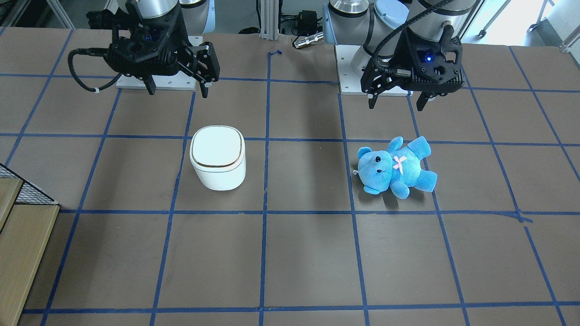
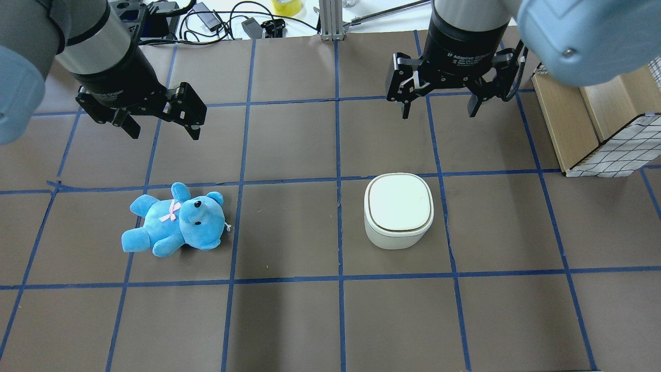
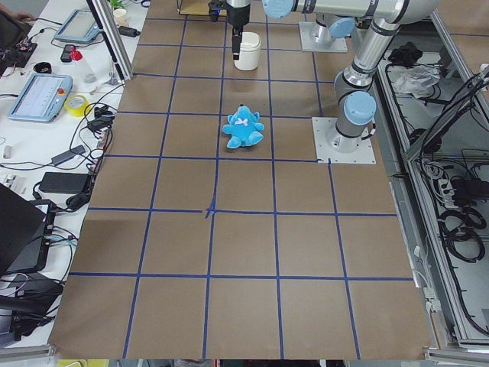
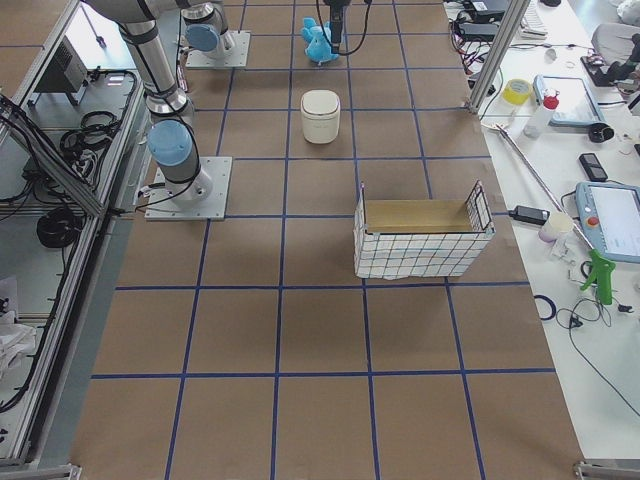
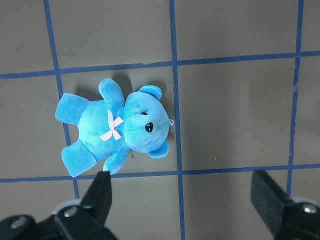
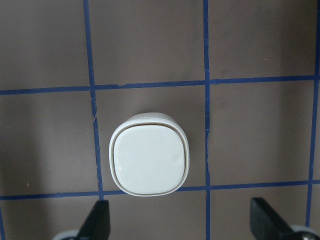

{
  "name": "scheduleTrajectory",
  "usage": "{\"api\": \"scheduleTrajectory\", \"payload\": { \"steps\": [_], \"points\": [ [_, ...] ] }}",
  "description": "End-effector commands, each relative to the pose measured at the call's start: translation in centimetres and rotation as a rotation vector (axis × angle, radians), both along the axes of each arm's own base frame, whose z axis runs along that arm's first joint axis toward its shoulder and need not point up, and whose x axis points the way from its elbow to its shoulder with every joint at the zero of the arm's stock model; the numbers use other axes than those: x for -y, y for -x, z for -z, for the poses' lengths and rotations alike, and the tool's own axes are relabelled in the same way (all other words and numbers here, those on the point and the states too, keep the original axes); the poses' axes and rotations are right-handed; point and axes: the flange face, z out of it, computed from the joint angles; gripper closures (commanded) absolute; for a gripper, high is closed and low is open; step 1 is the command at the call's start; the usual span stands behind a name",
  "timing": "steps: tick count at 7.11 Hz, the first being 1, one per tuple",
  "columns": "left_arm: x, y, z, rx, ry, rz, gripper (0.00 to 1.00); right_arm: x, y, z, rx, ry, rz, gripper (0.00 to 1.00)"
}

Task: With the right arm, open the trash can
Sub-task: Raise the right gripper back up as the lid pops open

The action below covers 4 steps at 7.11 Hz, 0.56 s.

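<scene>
The white trash can [image 2: 398, 209] stands upright on the brown table with its lid shut; it also shows in the front view [image 1: 218, 158] and the right wrist view [image 6: 149, 160]. My right gripper [image 2: 436, 111] is open and empty, held above the table behind the can and apart from it; it also shows in the front view [image 1: 177, 92] and the right wrist view [image 6: 182, 222]. My left gripper [image 2: 165, 135] is open and empty above the blue teddy bear [image 2: 175, 221]; it also shows in the left wrist view [image 5: 185, 200].
The teddy bear [image 1: 394, 166] lies on its back on the robot's left half. A wood box with wire mesh sides [image 2: 609, 155] stands at the table's right end, beyond the can. Blue tape lines grid the table [image 2: 289, 232]. Cables and tools lie past the far edge.
</scene>
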Motion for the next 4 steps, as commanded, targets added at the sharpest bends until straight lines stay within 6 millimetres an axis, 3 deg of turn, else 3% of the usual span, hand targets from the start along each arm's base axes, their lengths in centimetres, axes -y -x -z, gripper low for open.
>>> {"api": "scheduleTrajectory", "payload": {
  "steps": [1,3,4],
  "points": [
    [0.0,0.0,0.0,0.0,0.0,0.0,0.0,0.2,-0.1,-0.4,-0.002,0.01,-0.001,0.0],
    [0.0,0.0,0.0,0.0,0.0,0.0,0.0,0.7,0.6,0.0,-0.009,0.004,0.013,0.0],
    [0.0,0.0,0.0,0.0,0.0,0.0,0.0,1.5,2.6,-0.3,0.002,0.009,0.046,0.0]
  ]
}}
